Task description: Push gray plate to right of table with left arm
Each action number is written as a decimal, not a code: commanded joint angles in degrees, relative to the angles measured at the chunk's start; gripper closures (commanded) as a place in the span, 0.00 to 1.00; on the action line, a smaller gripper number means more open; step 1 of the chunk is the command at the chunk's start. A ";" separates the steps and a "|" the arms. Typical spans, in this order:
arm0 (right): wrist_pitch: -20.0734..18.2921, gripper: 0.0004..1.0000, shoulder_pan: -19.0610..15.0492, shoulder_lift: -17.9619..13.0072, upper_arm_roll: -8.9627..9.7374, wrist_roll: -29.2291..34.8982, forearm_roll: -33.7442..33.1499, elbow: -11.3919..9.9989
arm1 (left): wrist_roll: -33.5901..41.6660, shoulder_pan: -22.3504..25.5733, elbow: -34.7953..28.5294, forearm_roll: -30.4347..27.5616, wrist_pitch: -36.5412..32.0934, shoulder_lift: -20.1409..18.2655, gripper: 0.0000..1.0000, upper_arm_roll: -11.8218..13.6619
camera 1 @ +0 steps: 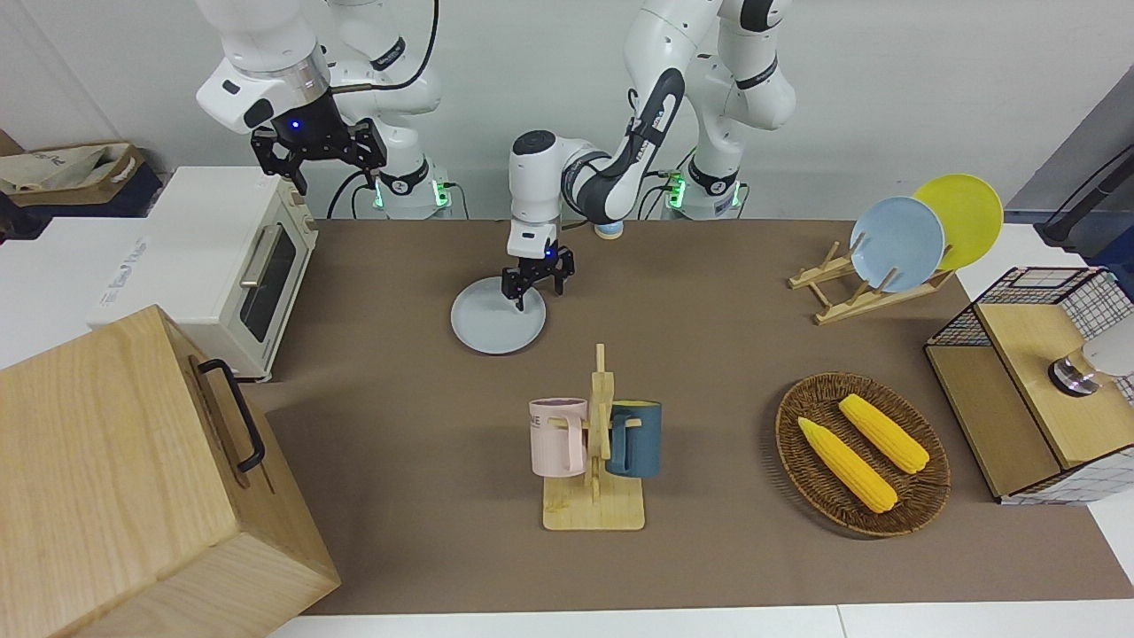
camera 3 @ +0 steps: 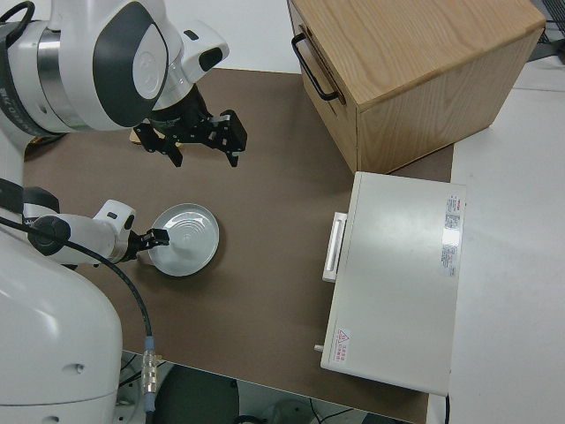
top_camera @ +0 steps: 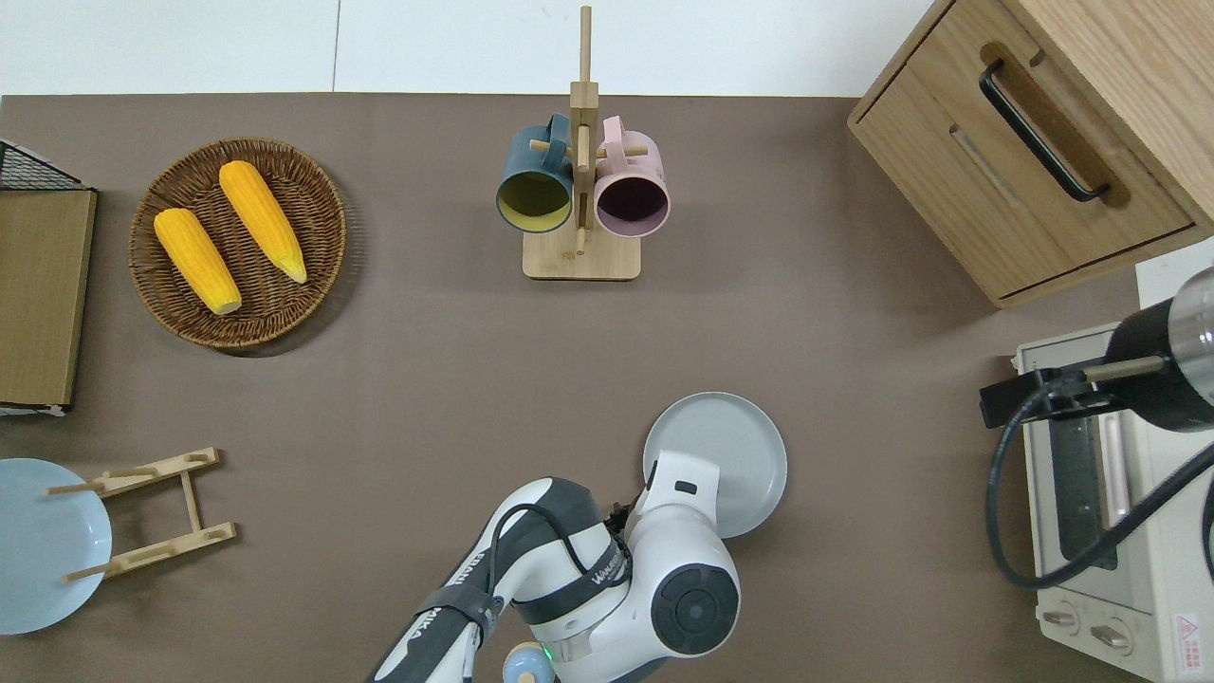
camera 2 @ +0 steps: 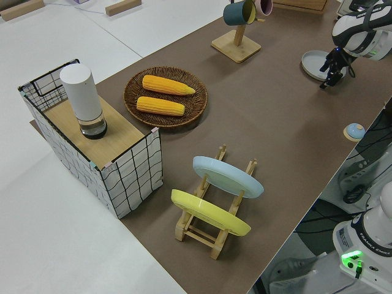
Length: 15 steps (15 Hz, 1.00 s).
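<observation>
Left hand [camera 1: 537,285] fingers spread and empty at gray plate [camera 1: 492,323] rim in front view, overhead hides it, right arm parked

In the overhead view the left arm's wrist hides its pincer [camera 1: 537,281] and part of the gray plate [top_camera: 735,446]; the toaster oven [top_camera: 1100,493] is cut off.
</observation>
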 commanded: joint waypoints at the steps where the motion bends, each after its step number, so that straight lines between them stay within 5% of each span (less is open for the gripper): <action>1: -0.89 0.02 -1.07 -0.14 0.92 0.66 0.25 0.53 | 11.06 2.95 0.99 -1.86 -6.19 -3.54 0.00 0.21; 4: -0.89 0.02 -1.07 -0.14 0.92 0.66 0.25 0.53 | 25.89 6.46 0.99 -9.68 -10.06 -7.93 0.00 0.73; 8: -0.89 0.02 -1.07 -0.14 0.92 0.66 0.25 0.53 | 41.11 13.31 1.16 -12.15 -18.31 -12.68 0.00 0.73; 15: -0.89 0.02 -1.16 -0.14 0.92 0.66 0.25 0.53 | 72.41 31.77 1.60 -18.31 -29.22 -19.36 0.00 0.99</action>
